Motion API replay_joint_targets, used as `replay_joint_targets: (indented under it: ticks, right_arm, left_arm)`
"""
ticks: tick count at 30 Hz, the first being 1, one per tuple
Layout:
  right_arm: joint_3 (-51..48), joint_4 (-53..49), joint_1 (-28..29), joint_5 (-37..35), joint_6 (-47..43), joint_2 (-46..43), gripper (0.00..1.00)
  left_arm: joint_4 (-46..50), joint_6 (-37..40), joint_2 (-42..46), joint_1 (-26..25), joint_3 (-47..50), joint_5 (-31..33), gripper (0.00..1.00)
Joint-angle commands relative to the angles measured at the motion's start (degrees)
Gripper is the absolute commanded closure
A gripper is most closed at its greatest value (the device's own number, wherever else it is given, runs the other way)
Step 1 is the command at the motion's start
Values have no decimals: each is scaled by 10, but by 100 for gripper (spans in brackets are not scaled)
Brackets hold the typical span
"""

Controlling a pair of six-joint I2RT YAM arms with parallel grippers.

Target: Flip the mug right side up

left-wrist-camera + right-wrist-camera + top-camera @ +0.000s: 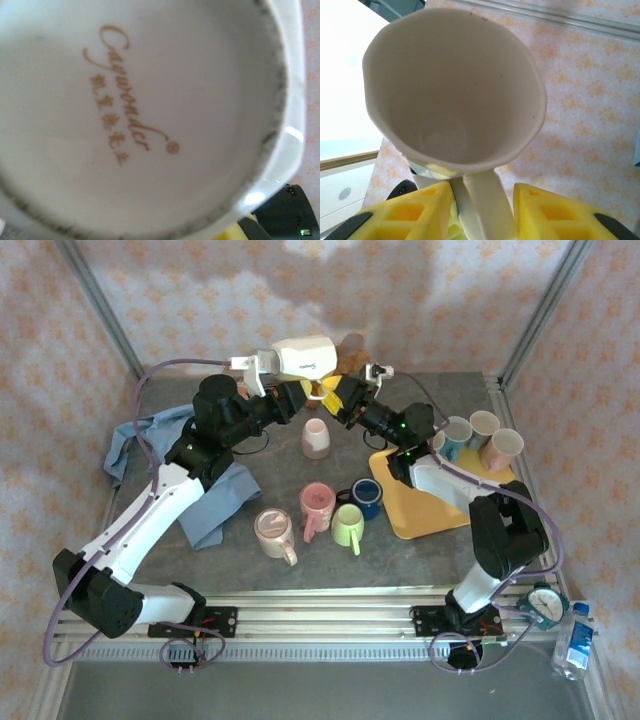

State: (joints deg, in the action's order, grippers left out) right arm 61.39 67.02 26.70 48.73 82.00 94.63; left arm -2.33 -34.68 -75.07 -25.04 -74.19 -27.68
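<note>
- Mug location first: the white mug (305,357) is up in the air at the upper middle of the overhead view. It's lying sideways between the two arms, with its mouth facing the right one.
- The left tool (266,368) is clamped on the white mug at the base end, and its wrist camera looks straight at the printed underside.
- The right tool (483,212) has its yellow fingers (420,210) either side of the handle (480,190), very close in. I can't tell if they've actually bitten down yet.
- How I'd do it: get a square squeeze on the handle, tight up against the mug body, before the left lets go — a thin handle will happily pivot in the grip.
- Then roll the wrist slowly until the mouth faces up, and set it down on a bare patch of counter (400,560), away from the cluster.
- Head count — one white mug aloft and five mugs on the counter: pale pink (315,438), pink (317,502), dark blue (367,496), green (348,525) and a pink-and-cream one (272,532).
- Also one yellow tray (420,515) at the right with three cups I can make out, and one blue cloth (215,505) at the left.
</note>
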Motion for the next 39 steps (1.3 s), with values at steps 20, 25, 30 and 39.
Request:
replay_joint_targets:
  ticks: [20, 25, 30, 39]
  right_arm:
    - [14, -59, 3, -40, -89, -62, 100]
    - [13, -80, 3, -46, -107, -73, 100]
    - [15, -92, 3, -49, -119, -79, 100]
    - [17, -93, 3, -39, -121, -77, 100]
  left_arm:
    - [-70, -7, 23, -4, 24, 8, 68]
    - [-65, -12, 14, -4, 21, 9, 54]
    - [-56, -14, 9, -5, 18, 11, 47]
    - [-49, -12, 3, -5, 19, 20, 81]
